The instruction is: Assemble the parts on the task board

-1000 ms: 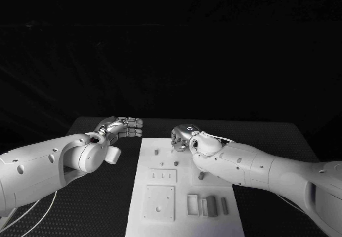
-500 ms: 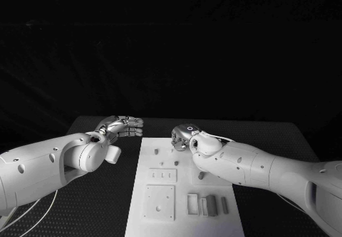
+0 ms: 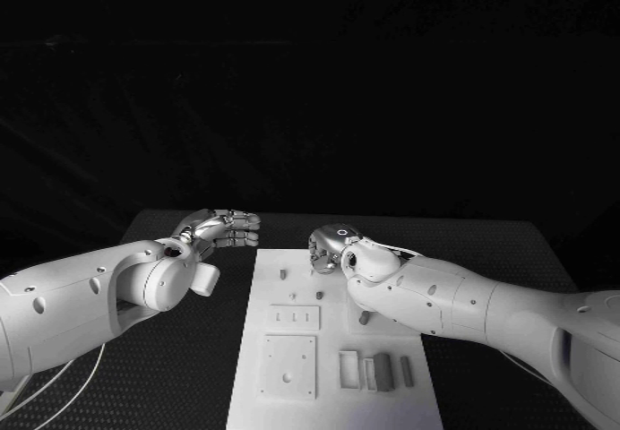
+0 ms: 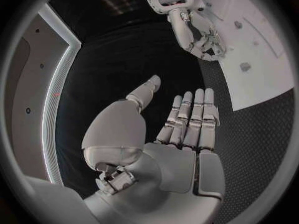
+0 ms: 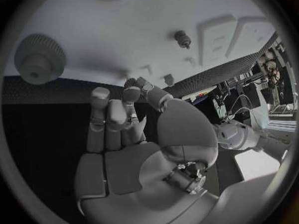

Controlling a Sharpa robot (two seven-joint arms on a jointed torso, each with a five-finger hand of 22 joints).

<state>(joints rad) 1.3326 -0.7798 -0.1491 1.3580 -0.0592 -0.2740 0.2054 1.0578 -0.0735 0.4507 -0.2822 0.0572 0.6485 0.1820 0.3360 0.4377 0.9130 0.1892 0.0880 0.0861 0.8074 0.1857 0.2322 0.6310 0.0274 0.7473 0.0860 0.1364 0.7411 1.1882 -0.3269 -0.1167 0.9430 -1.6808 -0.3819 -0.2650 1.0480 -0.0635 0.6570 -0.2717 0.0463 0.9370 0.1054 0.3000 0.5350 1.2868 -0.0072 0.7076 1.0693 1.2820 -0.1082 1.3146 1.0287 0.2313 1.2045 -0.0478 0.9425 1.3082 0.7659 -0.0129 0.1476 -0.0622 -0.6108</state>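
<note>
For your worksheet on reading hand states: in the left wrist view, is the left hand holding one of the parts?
No: the left hand has its fingers stretched out and apart over the black table, with nothing in them.

I count one task board [image 3: 259,394] on the one black table [image 3: 517,242], and two hands over the table's far end: the left hand [image 3: 222,229] and the right hand [image 3: 330,246]. On the board I make out two raised square plates [image 3: 288,367], one behind the other along its left edge. Near its near edge I count what looks like two white open frames and two dark bars [image 3: 383,372] in a row. Toward the board's far edge I see three small pegs [image 3: 292,296]. From the right wrist I count one knurled round part [image 5: 39,61] and two small studs [image 5: 182,37].
</note>
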